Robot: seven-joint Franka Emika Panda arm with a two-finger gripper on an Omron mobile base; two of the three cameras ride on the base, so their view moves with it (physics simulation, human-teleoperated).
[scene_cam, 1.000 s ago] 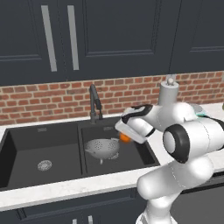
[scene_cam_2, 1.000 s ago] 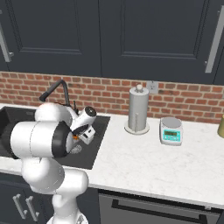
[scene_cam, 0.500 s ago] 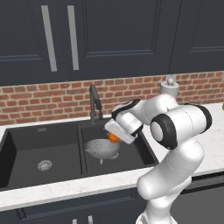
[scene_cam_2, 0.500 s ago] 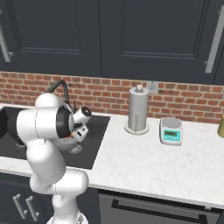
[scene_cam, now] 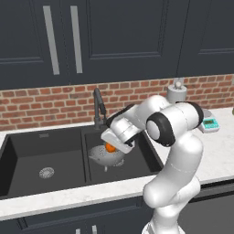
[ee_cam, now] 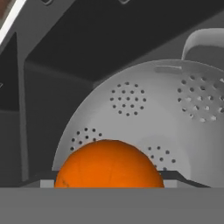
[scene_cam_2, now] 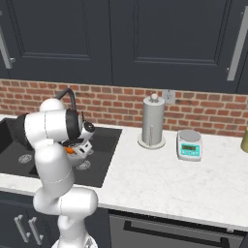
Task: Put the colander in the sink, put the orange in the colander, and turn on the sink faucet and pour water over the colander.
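Sitting in the right basin of the sink (scene_cam: 27,151), beside the sink faucet (scene_cam: 98,107), colander (scene_cam: 104,156) with open bowl directly below the gripper (scene_cam: 111,147). Clamped on the orange (scene_cam: 110,147), held just over the colander rim and above its perforated inner wall (ee_cam: 175,118) in the hand view, lower half of the fruit (ee_cam: 109,164) cut off at the frame bottom. Mostly hidden behind the arm in the right base view, with just a sliver of orange (scene_cam_2: 70,150) showing; fingertips hard to make out.
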